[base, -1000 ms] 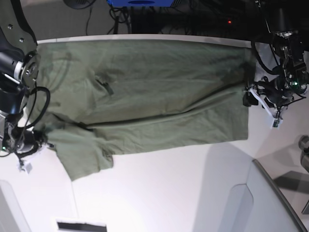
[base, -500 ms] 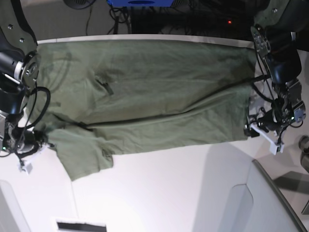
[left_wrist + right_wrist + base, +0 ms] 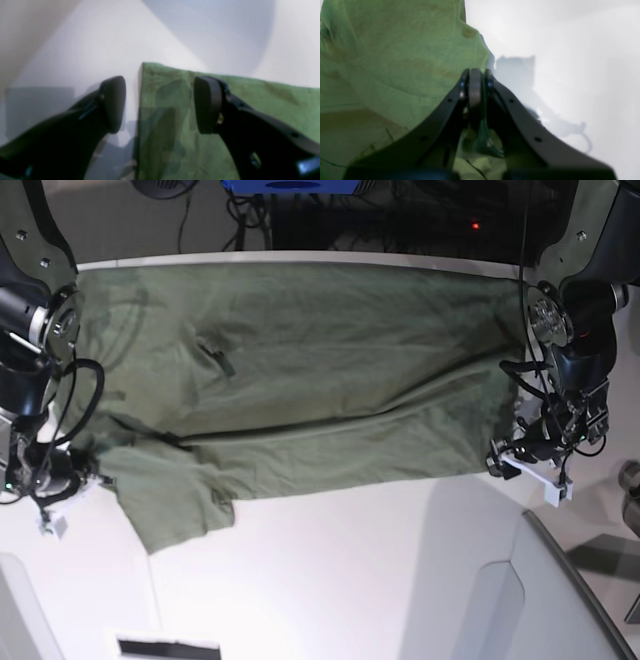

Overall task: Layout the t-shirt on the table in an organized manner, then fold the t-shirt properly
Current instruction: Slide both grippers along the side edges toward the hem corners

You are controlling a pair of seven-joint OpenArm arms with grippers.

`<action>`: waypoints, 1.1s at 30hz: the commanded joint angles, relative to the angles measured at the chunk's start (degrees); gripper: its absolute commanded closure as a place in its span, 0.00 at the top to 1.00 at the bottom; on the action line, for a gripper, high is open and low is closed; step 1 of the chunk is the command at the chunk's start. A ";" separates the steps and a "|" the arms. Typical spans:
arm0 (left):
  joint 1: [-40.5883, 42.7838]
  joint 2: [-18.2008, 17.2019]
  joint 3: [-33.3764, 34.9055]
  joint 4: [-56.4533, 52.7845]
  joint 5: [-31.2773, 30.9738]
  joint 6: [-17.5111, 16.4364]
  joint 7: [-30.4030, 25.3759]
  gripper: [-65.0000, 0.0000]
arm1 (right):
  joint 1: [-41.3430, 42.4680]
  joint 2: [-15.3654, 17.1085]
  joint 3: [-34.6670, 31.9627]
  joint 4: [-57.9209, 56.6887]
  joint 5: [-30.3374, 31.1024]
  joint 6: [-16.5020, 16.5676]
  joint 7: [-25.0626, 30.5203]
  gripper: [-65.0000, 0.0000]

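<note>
The wrinkled olive-green cotton t-shirt (image 3: 300, 380) lay spread across the white counter (image 3: 350, 570), its sleeve at 8 o'clock. The left pincer (image 3: 160, 105) stood wide open, holding nothing, straddling the shirt's corner edge at 4 o'clock. The right pincer (image 3: 475, 82) was fully closed, pinching green fabric beside the sleeve.
</note>
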 commanded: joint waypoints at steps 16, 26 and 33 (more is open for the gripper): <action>0.57 2.19 0.06 0.73 -0.29 0.05 -4.04 0.00 | 0.84 1.64 -0.13 1.01 0.54 0.35 1.15 0.00; -4.62 2.02 6.21 2.49 -0.99 0.05 -4.74 0.00 | 1.19 1.64 -0.22 1.01 0.54 0.35 3.17 0.00; -4.79 2.19 6.03 9.43 -1.08 0.05 -0.61 0.00 | 0.75 1.64 -11.74 1.01 0.54 0.35 9.76 0.00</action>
